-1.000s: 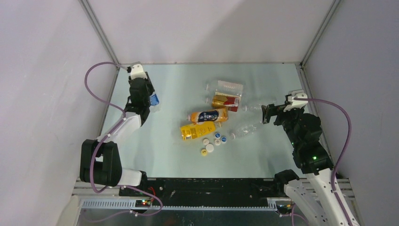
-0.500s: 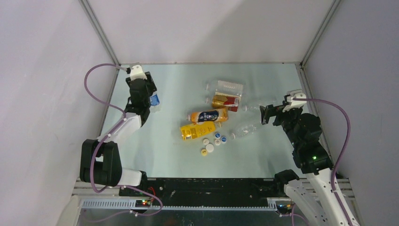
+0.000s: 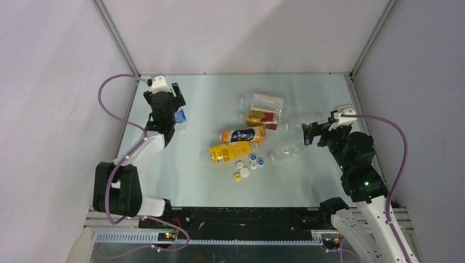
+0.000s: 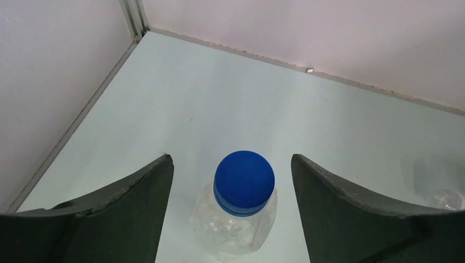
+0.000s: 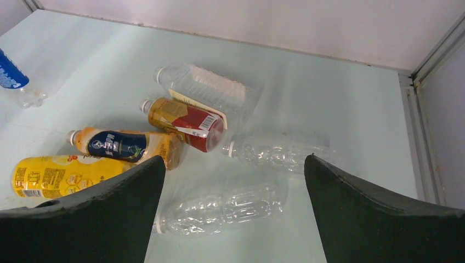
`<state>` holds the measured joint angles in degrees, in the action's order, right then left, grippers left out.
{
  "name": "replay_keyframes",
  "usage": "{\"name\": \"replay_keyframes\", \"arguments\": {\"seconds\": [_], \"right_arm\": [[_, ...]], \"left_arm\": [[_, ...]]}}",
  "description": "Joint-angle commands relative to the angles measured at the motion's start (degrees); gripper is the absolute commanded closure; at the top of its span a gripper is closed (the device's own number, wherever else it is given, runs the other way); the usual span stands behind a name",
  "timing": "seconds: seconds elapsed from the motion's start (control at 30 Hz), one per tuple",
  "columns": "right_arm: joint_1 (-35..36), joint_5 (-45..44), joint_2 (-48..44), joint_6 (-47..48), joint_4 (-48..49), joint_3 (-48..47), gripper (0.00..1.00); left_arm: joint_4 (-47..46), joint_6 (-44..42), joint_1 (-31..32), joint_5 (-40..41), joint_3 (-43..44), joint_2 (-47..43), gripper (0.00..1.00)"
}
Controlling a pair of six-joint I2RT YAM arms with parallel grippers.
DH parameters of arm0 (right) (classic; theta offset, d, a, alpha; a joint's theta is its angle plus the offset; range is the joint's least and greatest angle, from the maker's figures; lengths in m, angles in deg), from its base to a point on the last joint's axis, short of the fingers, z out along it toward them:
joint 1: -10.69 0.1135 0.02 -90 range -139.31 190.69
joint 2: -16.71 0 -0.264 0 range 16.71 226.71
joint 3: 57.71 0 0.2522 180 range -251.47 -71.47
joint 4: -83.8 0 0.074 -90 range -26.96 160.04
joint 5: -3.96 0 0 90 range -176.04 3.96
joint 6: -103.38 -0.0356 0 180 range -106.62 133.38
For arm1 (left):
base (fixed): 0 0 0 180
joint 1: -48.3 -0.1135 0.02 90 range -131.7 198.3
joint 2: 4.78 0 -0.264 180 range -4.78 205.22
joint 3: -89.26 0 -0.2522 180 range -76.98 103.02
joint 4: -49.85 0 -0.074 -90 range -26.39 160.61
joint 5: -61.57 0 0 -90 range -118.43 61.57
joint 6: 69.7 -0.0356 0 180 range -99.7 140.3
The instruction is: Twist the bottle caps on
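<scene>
The left wrist shows us the left gripper (image 4: 231, 161) spread wide about a blue cap (image 4: 244, 178) on an upright clear bottle (image 4: 233, 235), clear of both. Only from above do we see loose caps (image 3: 249, 164) near the lying bottles (image 3: 244, 134), which the right gripper (image 5: 234, 161), equally spread, overlooks.

**No label can be read**

The orange bottle (image 5: 118, 145) wears a dark-blue label with a white round emblem and pale lettering, too small to make out. Just beside it, on the near left, the yellow bottle (image 5: 57, 175) shows blurred dark fine print. Touching the orange one on the far right, the gold-and-red bottle (image 5: 183, 121) carries a white panel of illegible print.
</scene>
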<state>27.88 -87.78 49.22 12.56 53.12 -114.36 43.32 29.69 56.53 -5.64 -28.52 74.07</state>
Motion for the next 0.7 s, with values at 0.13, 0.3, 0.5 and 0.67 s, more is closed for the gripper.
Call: {"name": "replay_keyframes", "arguments": {"seconds": [0.13, 0.3, 0.5, 0.67], "right_arm": [[0.45, 0.27, -0.05, 0.64, 3.21, 0.44, 0.01], [0.56, 0.33, 0.09, 0.35, 3.10, 0.44, 0.01], [0.51, -0.01, 0.18, -0.15, 3.10, 0.45, 0.01], [0.48, -0.68, 0.80, -1.52, 3.23, 0.45, 0.01]], "left_arm": [[-0.74, 1.33, -0.40, 0.65, -0.74, -2.34, 0.04], [-0.07, 1.53, -0.40, 0.06, -0.72, -3.34, 0.00], [3.52, 2.21, -0.38, -0.69, -0.66, -6.35, 0.00], [9.94, 2.55, -0.41, 0.63, -0.14, -10.84, 0.00]]}}
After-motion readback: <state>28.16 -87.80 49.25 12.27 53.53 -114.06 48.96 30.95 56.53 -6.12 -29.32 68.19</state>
